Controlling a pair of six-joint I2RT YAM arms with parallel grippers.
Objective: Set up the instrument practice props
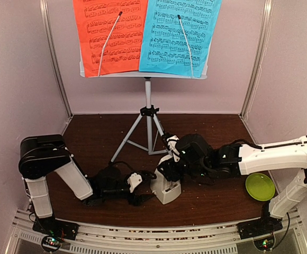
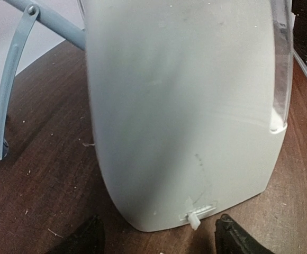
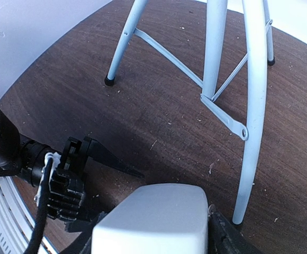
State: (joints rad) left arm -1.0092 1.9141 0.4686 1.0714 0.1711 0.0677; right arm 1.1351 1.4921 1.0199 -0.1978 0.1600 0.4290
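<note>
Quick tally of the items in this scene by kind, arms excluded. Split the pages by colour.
music stand: 1
red sheet-music page: 1
blue sheet-music page: 1
metronome: 1
lime-green plate: 1
Total: 5

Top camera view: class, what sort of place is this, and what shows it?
Probably a robot test booth staged as a music practice corner: pale walls enclose a brown table, two robot arms sit at its near edge, and a music stand holds sheet music.
</note>
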